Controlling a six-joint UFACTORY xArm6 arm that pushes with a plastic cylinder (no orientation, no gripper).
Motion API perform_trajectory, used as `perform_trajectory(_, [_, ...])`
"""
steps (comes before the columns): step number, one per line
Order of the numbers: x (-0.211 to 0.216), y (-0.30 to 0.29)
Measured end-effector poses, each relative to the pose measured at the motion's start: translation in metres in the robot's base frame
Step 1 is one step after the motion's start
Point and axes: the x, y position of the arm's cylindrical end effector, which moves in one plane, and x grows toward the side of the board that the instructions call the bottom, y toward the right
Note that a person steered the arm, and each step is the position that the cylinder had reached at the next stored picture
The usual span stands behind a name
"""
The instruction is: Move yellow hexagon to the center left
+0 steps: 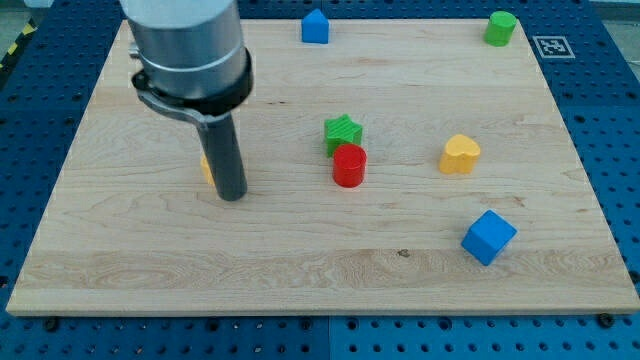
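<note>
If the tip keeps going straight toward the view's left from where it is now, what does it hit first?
My tip sits against a mostly hidden yellow block, presumably the hexagon, on its left. That comes first; beyond it only bare wooden board shows, though depth is uncertain.

Board: wooden board (150,250) is lying on a blue pegboard bench (30,100).
On it: blue house block (315,27), green cylinder (500,28), green star (342,131) touching red cylinder (350,166), yellow heart (460,154), blue cube (489,237), yellow block (206,167) peeking out beside my tip (232,195).

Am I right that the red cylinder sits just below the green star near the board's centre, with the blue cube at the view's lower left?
Not quite: the camera view shows the blue cube at the view's lower right. The red cylinder does sit just below the green star near the board's centre.
</note>
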Motion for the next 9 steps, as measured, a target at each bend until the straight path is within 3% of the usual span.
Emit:
perform_trajectory(3, [-0.046,-0.053])
perform_trajectory(4, [-0.020,-0.039])
perform_trajectory(6, [-0.074,-0.025])
perform_trajectory(8, [-0.082,-0.003])
perform_trajectory(9, [-0.111,0.014])
